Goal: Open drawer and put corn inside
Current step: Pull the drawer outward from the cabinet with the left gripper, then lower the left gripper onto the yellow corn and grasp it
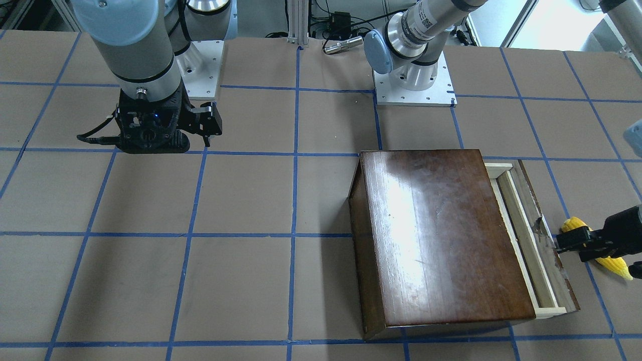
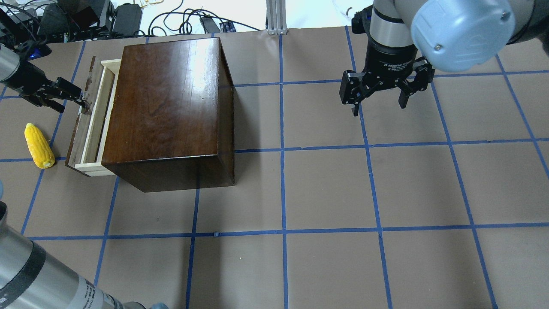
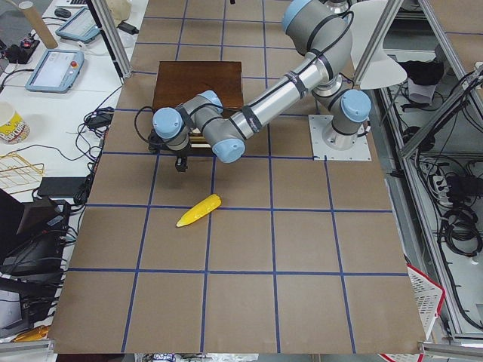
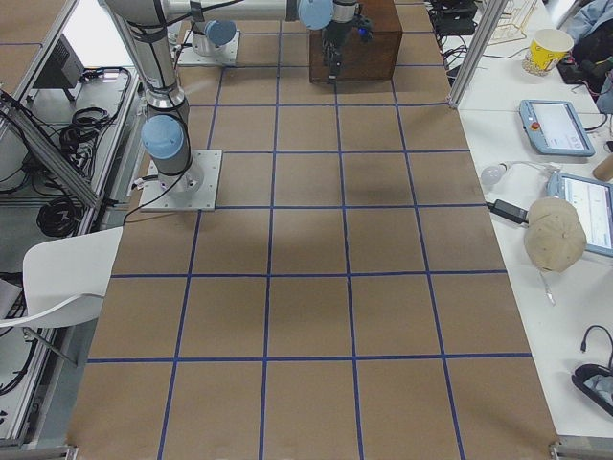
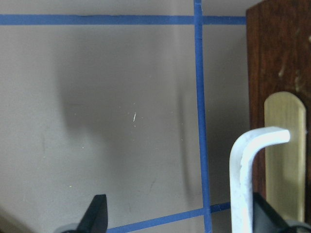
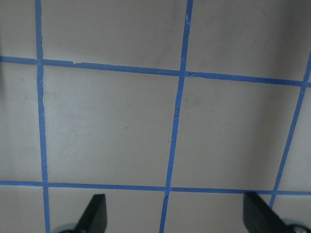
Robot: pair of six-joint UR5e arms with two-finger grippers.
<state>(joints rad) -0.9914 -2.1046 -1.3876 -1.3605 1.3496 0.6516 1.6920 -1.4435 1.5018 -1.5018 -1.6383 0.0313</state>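
Two arms, one box and one cob, listed left to right as the overhead view lays them out.

1. Left gripper (image 2: 73,96): at the front panel of the drawer (image 2: 88,128), jaws apart. Only its wrist view shows the detail. A pale bent metal handle (image 5: 245,165) on a brass plate (image 5: 291,160) stands between the two fingertips (image 5: 97,213), close to the one on that view's right; contact cannot be told.
2. Corn (image 2: 38,145): lying on the surface (image 2: 326,189) outside the drawer, near its front panel but apart from it. The overhead view shows the whole cob; in the front-facing view the left gripper covers its middle.
3. Drawer: partly pulled out of the box; the exposed strip shows bare pale wood.
4. Box (image 2: 167,98): glossy dark brown, standing on the surface.
5. Right gripper (image 2: 379,107): well apart from the box, above the surface, jaws wide apart. Its wrist view shows the surface and blue tape lines (image 6: 177,121).
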